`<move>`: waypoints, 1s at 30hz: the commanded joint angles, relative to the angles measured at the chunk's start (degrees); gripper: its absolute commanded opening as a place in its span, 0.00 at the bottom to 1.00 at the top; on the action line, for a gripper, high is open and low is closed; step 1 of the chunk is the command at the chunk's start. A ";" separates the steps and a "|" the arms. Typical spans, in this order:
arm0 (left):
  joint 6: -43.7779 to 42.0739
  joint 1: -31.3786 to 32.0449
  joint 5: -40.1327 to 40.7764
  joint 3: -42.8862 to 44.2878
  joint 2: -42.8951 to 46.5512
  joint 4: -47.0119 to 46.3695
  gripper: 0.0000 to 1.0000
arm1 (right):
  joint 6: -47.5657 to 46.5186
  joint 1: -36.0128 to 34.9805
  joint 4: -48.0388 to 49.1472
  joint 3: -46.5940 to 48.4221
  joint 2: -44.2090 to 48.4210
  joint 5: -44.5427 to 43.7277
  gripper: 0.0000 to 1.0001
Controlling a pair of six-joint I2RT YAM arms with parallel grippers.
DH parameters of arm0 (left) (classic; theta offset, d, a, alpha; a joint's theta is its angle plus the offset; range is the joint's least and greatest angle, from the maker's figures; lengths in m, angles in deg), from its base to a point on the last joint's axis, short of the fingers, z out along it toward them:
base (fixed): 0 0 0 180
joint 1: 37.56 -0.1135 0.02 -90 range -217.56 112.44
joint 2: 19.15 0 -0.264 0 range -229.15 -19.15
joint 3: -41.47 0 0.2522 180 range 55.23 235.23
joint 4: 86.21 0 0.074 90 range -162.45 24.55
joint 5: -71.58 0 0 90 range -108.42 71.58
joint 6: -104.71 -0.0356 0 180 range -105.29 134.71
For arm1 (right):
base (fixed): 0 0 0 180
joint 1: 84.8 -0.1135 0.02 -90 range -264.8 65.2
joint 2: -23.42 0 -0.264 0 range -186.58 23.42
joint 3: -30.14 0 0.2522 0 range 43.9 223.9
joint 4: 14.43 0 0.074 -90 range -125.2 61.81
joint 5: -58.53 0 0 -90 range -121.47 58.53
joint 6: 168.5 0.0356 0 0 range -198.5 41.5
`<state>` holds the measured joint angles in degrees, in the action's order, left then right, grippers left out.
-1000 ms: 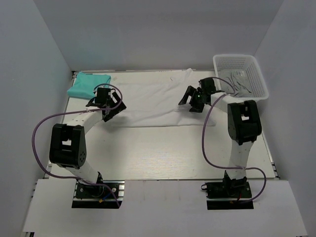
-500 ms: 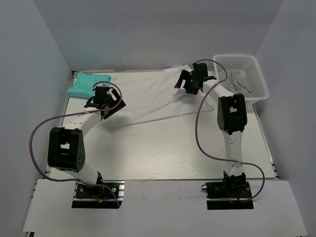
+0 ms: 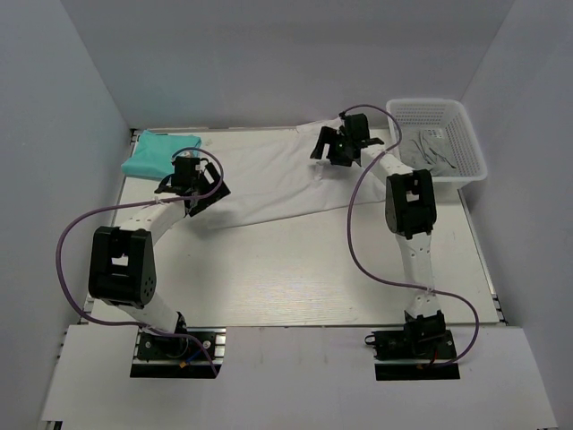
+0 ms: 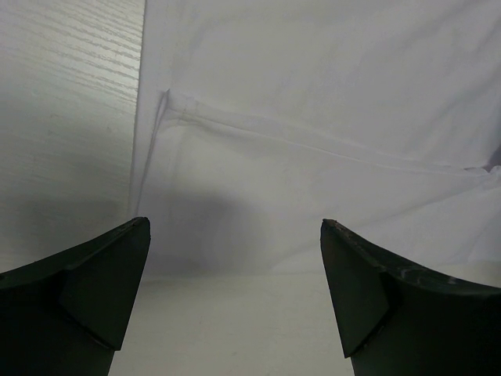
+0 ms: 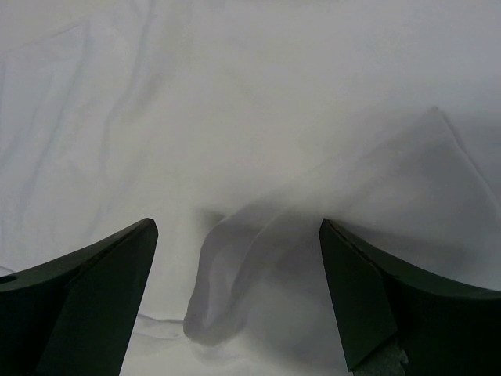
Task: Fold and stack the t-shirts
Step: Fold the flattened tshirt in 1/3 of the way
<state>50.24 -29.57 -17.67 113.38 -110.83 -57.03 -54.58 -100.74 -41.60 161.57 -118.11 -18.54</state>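
White t-shirt [image 3: 269,184], plain, outspread beneath left pincer [image 4: 235,225] and right pincer [image 5: 237,223], both released and empty.

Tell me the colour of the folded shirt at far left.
The folded shirt is teal; top external view shows it best.

Both wrist views crop the white t-shirt [image 4: 329,86]; grey contents of the basket [image 3: 416,112] are too small to tell

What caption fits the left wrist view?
Open left gripper poised over a seam of the white t-shirt on the table.
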 commanded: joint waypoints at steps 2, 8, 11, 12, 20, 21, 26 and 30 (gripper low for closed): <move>-1.43 0.19 -3.38 1.88 1.16 -2.22 1.00 | -3.18 0.03 3.82 -8.47 12.03 -5.71 0.90; -1.43 0.19 -10.86 3.90 -4.55 -4.60 1.00 | -3.97 0.65 2.60 -14.11 18.83 -12.66 0.90; -1.43 0.19 -12.44 5.92 -8.94 -5.14 1.00 | -2.13 1.70 1.90 -19.21 21.03 -18.11 0.90; -0.90 0.19 -13.05 6.44 -11.31 -4.44 1.00 | -1.69 2.66 1.11 -20.80 21.12 -18.72 0.90; 0.16 0.19 -14.29 7.16 -15.37 -3.29 1.00 | 2.18 5.31 1.54 -31.52 22.00 -11.54 0.90; 0.16 0.19 -14.29 6.63 -15.37 -3.29 1.00 | 2.36 5.31 1.63 -32.93 22.09 -11.52 0.90; 0.85 0.79 -8.94 3.64 -12.74 -0.57 1.00 | 5.51 5.49 0.05 -41.60 25.68 -15.29 0.90; 0.86 1.41 -6.48 0.83 -8.96 1.36 1.00 | 10.52 5.31 1.02 -54.63 34.46 -17.93 0.90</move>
<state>50.78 -29.03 -27.74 116.97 -122.99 -60.88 -48.96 -95.17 -35.22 114.03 -87.03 -33.88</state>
